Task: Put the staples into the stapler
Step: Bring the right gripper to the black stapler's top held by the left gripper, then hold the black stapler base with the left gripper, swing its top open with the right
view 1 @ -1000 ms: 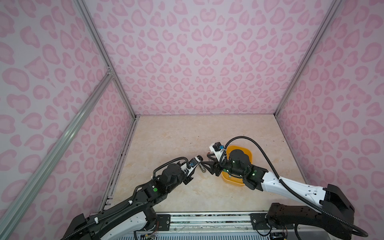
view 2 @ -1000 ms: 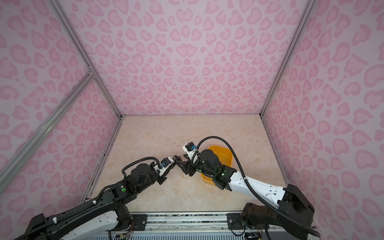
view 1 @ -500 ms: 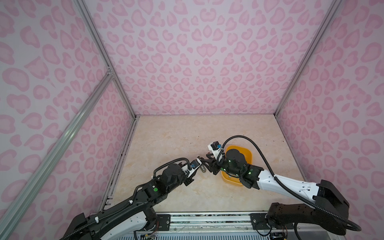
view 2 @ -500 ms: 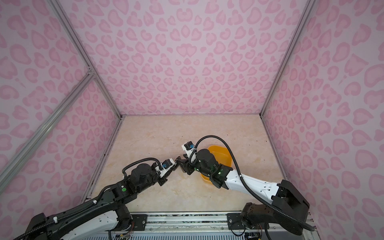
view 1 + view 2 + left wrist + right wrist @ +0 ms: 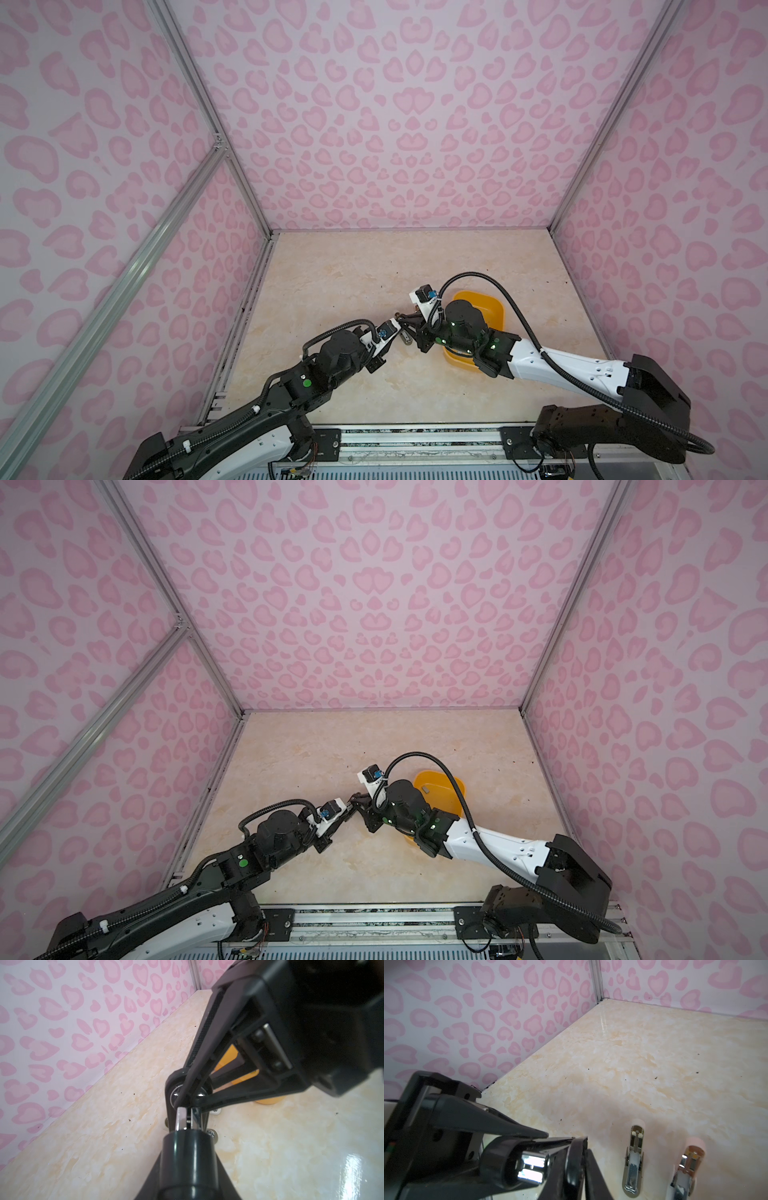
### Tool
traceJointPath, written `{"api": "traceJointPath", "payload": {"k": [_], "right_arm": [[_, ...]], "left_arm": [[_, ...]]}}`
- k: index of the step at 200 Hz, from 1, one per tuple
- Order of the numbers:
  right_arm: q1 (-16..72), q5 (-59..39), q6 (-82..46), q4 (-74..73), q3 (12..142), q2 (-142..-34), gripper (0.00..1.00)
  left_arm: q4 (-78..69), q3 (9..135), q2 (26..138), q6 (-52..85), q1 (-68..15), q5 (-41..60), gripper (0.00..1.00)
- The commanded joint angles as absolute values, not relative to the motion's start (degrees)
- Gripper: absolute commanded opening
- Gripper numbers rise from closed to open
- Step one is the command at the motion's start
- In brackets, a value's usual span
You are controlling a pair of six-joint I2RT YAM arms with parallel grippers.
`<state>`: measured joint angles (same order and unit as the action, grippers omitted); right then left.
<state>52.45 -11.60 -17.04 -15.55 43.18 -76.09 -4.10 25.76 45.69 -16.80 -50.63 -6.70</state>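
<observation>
Marbled beige tabletop (image 5: 353, 270) between pink heart-print walls, left gripper (image 5: 550, 1138) clamping black stapler (image 5: 500, 1159) near centre, right gripper (image 5: 187, 1099) pinching closed at its chrome magazine, any load unclear, staples (image 5: 427, 788) lying in orange bowl (image 5: 432, 776) at three o'clock, small staplers (image 5: 633, 1159) lying open nearby.

No readable text, label, brand or number — nothing legible anywhere
</observation>
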Motion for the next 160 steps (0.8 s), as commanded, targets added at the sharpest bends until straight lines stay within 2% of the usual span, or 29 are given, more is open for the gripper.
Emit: {"api": "traceJointPath", "payload": {"k": [1,35,160], "right_arm": [[52.1,-8.2,-17.8,-15.2,43.2,-76.6,0.09],[52.1,-7.6,-18.6,-14.5,43.7,-77.1,0.0],[48.3,-8.7,-19.8,-15.6,43.1,-79.2,0.0]], "left_arm": [[-9.8,26.0,45.4,-17.4,-50.7,-6.5,0.03],[-9.9,25.8,45.4,-17.5,-50.7,-6.4,0.03],[-12.6,23.9,42.6,-17.4,-50.7,-4.8,0.03]]}}
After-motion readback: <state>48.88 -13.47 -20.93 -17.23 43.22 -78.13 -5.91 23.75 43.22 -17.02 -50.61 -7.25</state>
